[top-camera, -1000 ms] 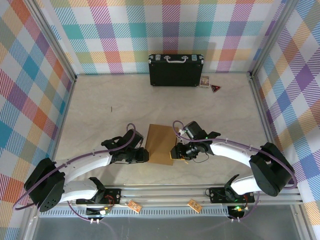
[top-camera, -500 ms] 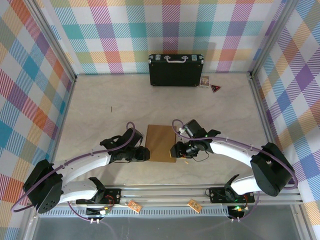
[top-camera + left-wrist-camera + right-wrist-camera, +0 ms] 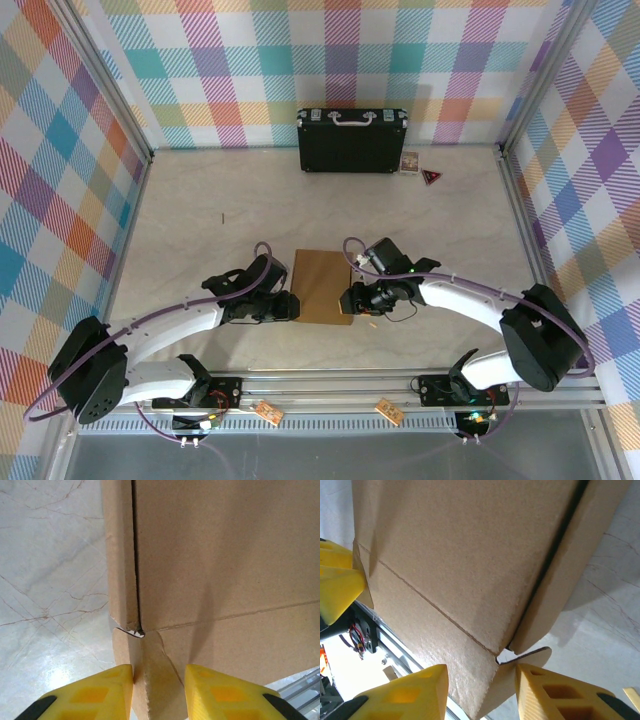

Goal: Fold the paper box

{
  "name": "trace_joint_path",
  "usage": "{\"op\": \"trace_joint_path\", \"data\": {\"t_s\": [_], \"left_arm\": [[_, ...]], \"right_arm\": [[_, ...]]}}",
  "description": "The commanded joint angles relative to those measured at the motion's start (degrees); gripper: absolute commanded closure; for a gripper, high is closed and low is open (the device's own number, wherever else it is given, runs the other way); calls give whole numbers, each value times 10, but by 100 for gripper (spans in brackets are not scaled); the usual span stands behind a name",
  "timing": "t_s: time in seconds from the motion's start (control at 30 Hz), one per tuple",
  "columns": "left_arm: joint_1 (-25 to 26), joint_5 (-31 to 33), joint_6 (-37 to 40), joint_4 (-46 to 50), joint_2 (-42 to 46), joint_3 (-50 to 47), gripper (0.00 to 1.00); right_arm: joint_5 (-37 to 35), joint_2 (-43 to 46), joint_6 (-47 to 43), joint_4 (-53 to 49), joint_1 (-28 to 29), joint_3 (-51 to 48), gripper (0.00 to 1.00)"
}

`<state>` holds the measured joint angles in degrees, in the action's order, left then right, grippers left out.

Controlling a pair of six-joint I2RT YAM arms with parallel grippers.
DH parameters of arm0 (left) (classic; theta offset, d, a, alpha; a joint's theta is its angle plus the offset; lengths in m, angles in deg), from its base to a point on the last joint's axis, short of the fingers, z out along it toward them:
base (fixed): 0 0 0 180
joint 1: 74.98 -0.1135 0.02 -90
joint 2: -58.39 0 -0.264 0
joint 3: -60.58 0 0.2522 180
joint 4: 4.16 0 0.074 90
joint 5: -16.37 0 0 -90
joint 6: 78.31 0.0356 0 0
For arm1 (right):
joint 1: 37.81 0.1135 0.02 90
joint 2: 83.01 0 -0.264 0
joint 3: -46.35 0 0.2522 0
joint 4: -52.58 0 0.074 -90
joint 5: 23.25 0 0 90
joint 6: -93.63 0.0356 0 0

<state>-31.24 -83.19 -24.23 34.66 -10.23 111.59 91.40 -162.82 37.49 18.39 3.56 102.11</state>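
Note:
The paper box [image 3: 322,285] is plain brown cardboard, folded as a shallow square and sitting between the two arms near the table's front. My left gripper [image 3: 292,306] is at its near left corner. In the left wrist view a corner flap of the box [image 3: 225,555] stands between the yellow fingers [image 3: 100,697], and the left gripper [image 3: 159,692] is part open around it. My right gripper [image 3: 346,302] is at the near right corner. There the right gripper [image 3: 481,690] is part open at the front flap and side tab of the box [image 3: 460,555].
A black hard case [image 3: 351,140] with a silver handle stands against the back wall. A small card [image 3: 409,162] and a dark triangle [image 3: 431,177] lie beside it. The metal rail [image 3: 330,380] runs in front of the box's near edge. Checked walls close in three sides.
Both grippers and the box's near edge have shifted slightly away from the arm bases, and the box looks a little shorter and flatter than a second ago.

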Motion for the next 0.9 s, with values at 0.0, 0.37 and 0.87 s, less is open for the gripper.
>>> {"op": "trace_joint_path", "data": {"t_s": [0.0,0.37,0.87], "left_arm": [[6,-9,4,-11,-7,-3,68],[6,1,12,-11,-18,-2,69],[6,14,20,-5,-19,-3,69]], "right_arm": [[22,-13,7,15,0,-5,61],[24,-27,5,20,1,-6,62],[-71,-23,-69,-77,1,44,54]]}}
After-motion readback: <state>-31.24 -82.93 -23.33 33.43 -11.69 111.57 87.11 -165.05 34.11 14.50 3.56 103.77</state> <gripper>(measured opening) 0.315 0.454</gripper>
